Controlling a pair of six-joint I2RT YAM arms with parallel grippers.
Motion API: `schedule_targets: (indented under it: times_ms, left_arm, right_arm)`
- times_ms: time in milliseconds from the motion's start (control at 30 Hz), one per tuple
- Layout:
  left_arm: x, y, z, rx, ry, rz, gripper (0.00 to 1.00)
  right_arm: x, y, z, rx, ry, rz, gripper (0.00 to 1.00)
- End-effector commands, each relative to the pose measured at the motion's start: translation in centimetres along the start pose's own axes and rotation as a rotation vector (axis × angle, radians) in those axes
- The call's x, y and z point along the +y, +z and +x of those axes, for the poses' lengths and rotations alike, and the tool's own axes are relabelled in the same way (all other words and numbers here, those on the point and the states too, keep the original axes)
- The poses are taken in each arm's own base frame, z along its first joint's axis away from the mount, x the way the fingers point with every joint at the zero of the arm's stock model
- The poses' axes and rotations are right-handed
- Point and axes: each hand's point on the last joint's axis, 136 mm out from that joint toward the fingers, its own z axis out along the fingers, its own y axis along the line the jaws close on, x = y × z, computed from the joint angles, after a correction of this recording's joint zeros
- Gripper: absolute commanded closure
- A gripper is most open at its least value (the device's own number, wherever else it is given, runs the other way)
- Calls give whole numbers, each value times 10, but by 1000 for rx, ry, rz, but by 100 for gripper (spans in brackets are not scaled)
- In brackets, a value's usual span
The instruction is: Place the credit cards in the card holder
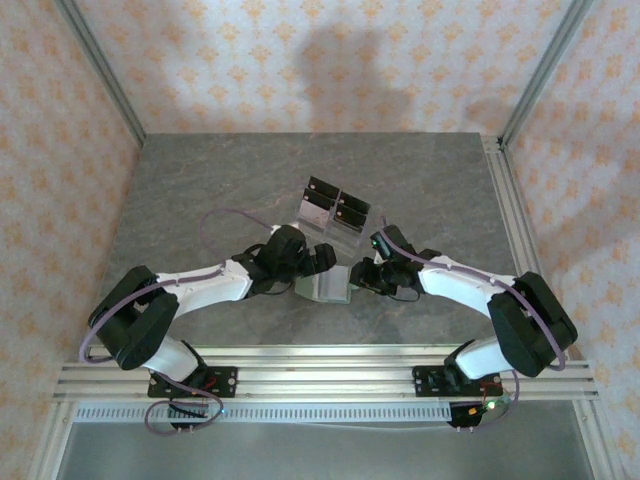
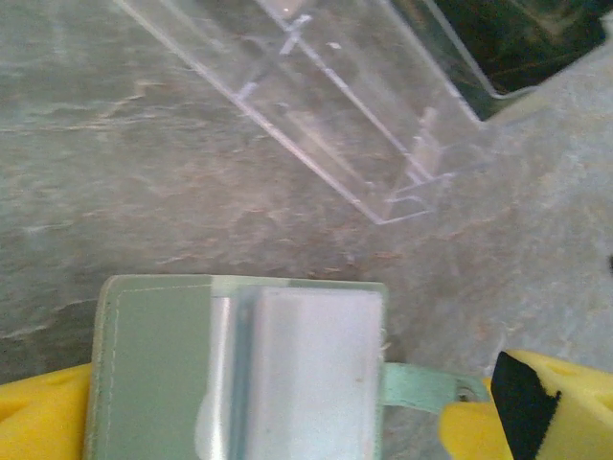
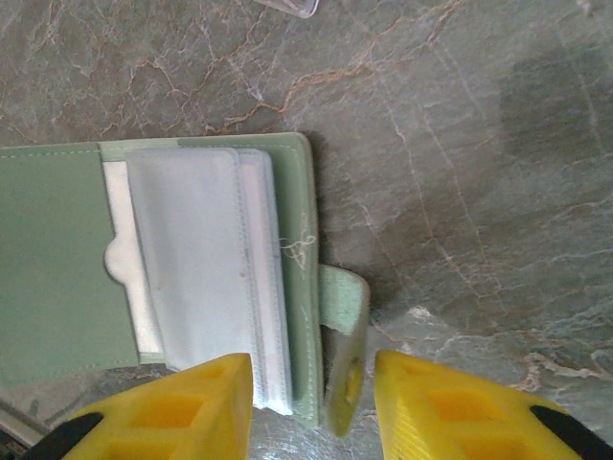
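Note:
The card holder (image 1: 322,286) is a sage-green wallet lying open and flat on the table between both grippers. Its green flap (image 2: 153,364) lies to the left in the left wrist view, with pale clear sleeves (image 3: 206,259) fanned out beside it. The closing tab (image 3: 343,297) with its snap curls up off the wallet's edge. My left gripper (image 2: 278,422) is open, its yellow fingers straddling the wallet's width. My right gripper (image 3: 314,383) is open around the wallet's tab edge, one finger over the sleeves. The credit cards are in the clear stand behind the wallet.
A clear stand (image 1: 333,210) with black cards sits just behind the wallet, and its acrylic wall (image 2: 335,105) is close ahead of the left gripper. Grey marbled table (image 1: 200,190) extends left, right and back. Patterned walls enclose the table.

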Motion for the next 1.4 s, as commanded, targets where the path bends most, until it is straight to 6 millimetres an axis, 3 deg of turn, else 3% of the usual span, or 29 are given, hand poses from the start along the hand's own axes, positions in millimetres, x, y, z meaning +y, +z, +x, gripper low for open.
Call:
schedule_targets:
  times_ms: [0,333,500,633,900,1000,1067,1133,1267,1367]
  left_arm:
    - [-23,5,-1,-14,-8,47,0]
    - [-56,24,22,25,28,82,0]
    - [-60,41,37,51,25,72,0]
    - [-52,50,44,51,17,30,0]
    - [-31,56,56,31,-24,-73,0]
    - [-23,57,59,23,-48,-96,0]
    - [-16,54,59,5,-60,-114,0]
    - [-10,50,58,-11,-75,-132,0]
    - [0,45,57,-39,-117,-152,0]
    - [5,42,57,-53,-141,-161,0]
  right_arm:
    - [12,-6,-10,-29,-25,-25,63]
    - [-4,-42,-11,-113,-10,2,62]
    - [-15,-57,3,-131,5,-10,72]
    - [-26,-59,16,-129,20,-14,83]
    - [-13,-54,23,-133,32,-154,95]
    - [-14,-50,22,-132,38,-149,92]
    - [-16,-46,20,-130,43,-130,78]
    - [-17,-42,16,-132,46,-119,71]
    - [-5,-34,10,-119,38,-139,71]
    - [5,-28,12,-108,24,-156,79]
